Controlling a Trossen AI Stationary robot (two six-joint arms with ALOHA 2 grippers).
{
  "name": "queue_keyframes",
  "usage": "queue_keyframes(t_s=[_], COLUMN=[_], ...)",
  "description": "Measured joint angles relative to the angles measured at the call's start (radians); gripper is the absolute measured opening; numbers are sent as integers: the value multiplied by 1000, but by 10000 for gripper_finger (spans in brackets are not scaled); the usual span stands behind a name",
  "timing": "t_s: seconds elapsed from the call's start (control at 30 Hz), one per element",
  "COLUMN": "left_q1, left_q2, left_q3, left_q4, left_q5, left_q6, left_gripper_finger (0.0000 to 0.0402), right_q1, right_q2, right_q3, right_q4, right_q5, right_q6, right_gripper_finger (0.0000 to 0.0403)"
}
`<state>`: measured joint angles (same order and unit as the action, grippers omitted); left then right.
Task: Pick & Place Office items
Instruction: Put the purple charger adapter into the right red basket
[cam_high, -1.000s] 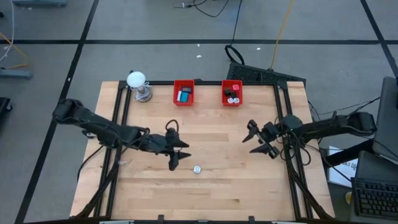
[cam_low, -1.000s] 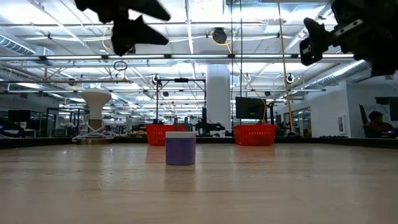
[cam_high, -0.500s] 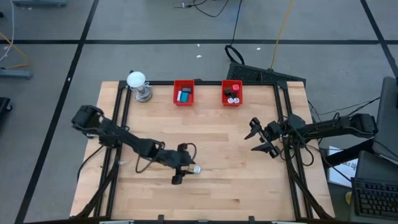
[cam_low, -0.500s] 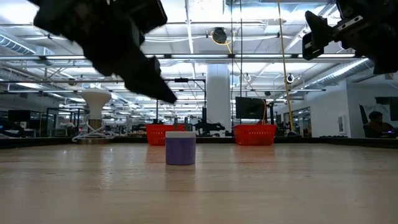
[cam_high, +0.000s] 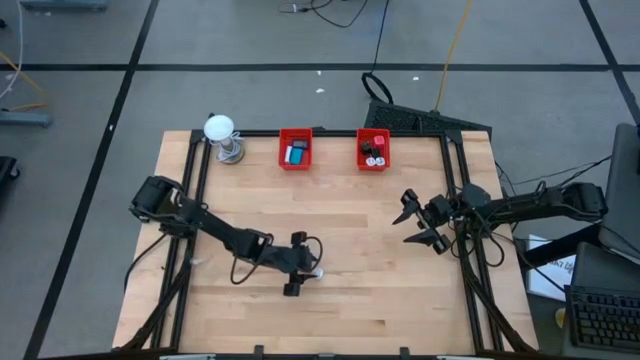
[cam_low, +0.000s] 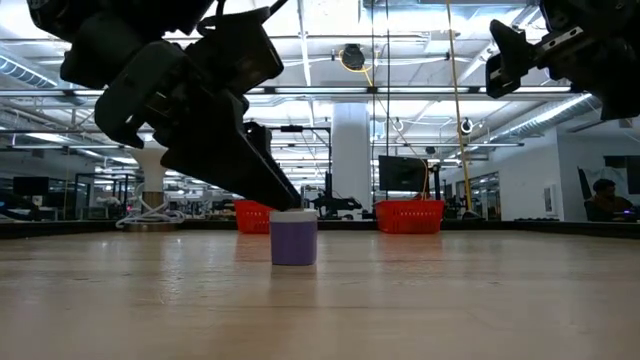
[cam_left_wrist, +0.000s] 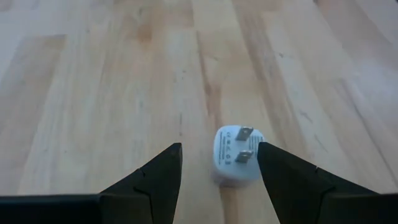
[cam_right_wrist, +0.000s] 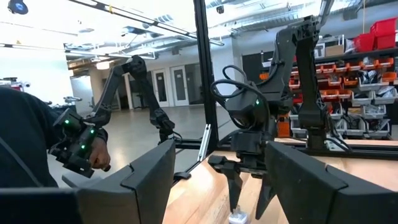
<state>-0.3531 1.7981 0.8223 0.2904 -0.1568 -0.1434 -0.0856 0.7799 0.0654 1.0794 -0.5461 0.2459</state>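
One office item, a small white plug block with two metal prongs, lies on the wood near the table's middle, toward the near edge. It also shows in the low view as a short purple block with a pale top. My left gripper is down at the table and open, one finger on each side of the plug. My right gripper is open and raised over the table's right side. Other small items lie in the two red bins. My left gripper comes at the plug slanting down from the table's left, with the plug between its open fingers. One fingertip stands right at the plug's side; I cannot tell whether it touches. The plug rests flat on the table.
Two red bins stand at the far edge with small pieces inside. A white ball on a metal stand is at the far left corner. Bare wood lies between the arms.
My left gripper has moved toward the table's near edge and right, and come down from high above the table to the plug. Its open fingers now stand on either side of the plug. The plug has stayed in place.
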Motion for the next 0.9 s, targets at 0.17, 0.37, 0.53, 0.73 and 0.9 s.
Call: queue_keyframes(t_s=[0.17,0.37,0.53,0.73,0.9], left_q1=[0,1,1,1,0], left_q2=[16,16,2,-17,-7], left_q3=[0,0,-3,1,-1], left_q4=[34,36,57,74,-14], left_q5=[3,-1,11,53,38], left_q6=[10,-8,-25,-34,-71], left_gripper_finger=[214,214,214,214,214], right_q1=[0,0,0,0,0], right_q2=[1,3,3,4,4], right_q3=[0,0,0,-1,-1], right_q4=[-11,-19,-23,-33,-37], right_q5=[0,0,0,0,0], right_q6=[0,0,2,0,3], right_gripper_finger=[238,238,238,238,238])
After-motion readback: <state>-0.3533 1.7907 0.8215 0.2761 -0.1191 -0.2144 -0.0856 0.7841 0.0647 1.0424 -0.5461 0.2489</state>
